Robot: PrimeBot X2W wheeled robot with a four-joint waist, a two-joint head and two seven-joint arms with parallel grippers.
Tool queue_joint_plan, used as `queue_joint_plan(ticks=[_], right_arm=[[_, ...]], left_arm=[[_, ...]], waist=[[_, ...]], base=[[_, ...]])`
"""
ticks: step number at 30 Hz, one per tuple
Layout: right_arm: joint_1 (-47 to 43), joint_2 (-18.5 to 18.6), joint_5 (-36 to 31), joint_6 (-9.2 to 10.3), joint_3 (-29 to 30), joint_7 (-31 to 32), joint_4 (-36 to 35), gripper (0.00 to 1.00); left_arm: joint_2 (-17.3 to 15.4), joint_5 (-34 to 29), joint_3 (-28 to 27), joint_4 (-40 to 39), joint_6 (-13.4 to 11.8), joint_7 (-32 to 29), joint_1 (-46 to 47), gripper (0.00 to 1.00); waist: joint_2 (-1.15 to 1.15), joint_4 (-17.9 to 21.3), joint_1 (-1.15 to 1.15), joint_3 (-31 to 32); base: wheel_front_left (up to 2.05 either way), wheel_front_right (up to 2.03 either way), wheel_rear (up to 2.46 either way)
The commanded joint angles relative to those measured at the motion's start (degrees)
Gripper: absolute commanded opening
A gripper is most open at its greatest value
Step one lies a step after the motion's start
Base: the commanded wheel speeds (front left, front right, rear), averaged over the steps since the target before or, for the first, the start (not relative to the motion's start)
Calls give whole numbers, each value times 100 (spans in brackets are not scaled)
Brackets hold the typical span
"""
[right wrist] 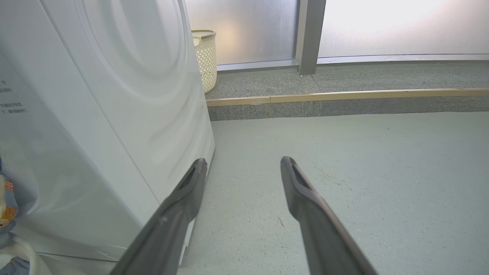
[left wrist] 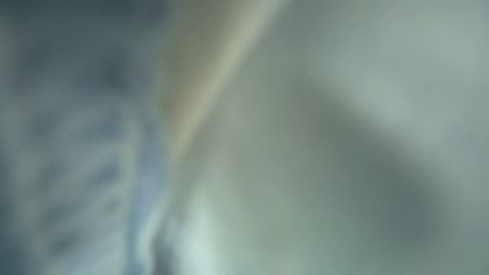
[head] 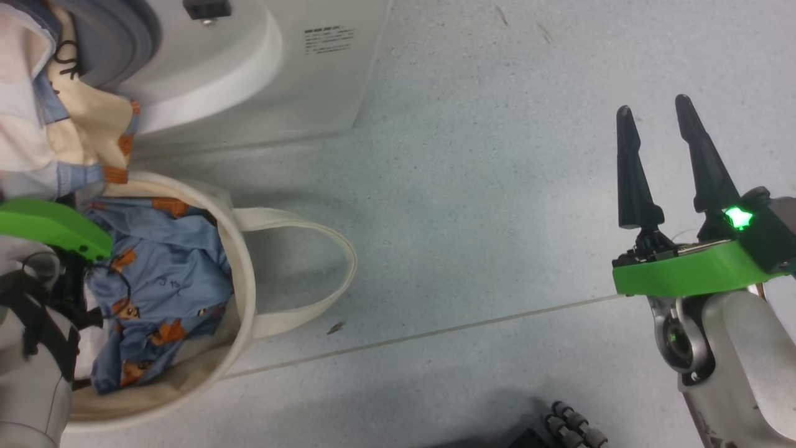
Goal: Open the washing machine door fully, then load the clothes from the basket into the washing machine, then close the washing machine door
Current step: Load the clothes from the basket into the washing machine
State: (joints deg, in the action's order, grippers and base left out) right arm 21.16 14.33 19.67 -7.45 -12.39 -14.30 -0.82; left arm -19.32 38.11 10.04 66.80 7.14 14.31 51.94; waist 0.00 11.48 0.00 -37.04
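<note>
in the basket [head: 245,292]: blue clothes [head: 161,274] | right gripper [head: 654,107] apart | left gripper [head: 65,280] state unclear

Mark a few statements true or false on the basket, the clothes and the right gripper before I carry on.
1. The right gripper is open and holds nothing. True.
2. The basket is empty. False: blue printed clothes lie in it.
3. The right gripper hangs over the basket. False: it is over bare floor, well off to the basket's right.
4. In the head view, cream and blue fabric shows just above the basket, in front of the washing machine. True.
5. In the right wrist view, a perforated cream bin stands beyond the washing machine. True.
</note>
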Motion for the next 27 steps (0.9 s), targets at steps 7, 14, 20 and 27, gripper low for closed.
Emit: queue_joint_plan(ticks=[7,14,20,27], right_arm=[[-22,-55,-22,-3,-38,-70,-116,100],[12,-191,58,-3,-146,-70,21,100],[3,-307,130,-3,-226,-70,143,100],[-58,-255,110,-3,-187,-70,129,100]], left_arm=[[-151,-675,-544,-1095,30,68,-408,0],[-11,-886,-444,-1943,33,68,-765,0],[-314,-506,-88,-2466,34,68,-690,0],[-975,130,446,-2323,34,69,13,0]], waist=[[0,-225,0,204],[0,-342,0,501],[0,-312,0,702],[0,-121,0,596]], base=[[0,0,0],[0,0,0],[0,0,0],[0,0,0]])
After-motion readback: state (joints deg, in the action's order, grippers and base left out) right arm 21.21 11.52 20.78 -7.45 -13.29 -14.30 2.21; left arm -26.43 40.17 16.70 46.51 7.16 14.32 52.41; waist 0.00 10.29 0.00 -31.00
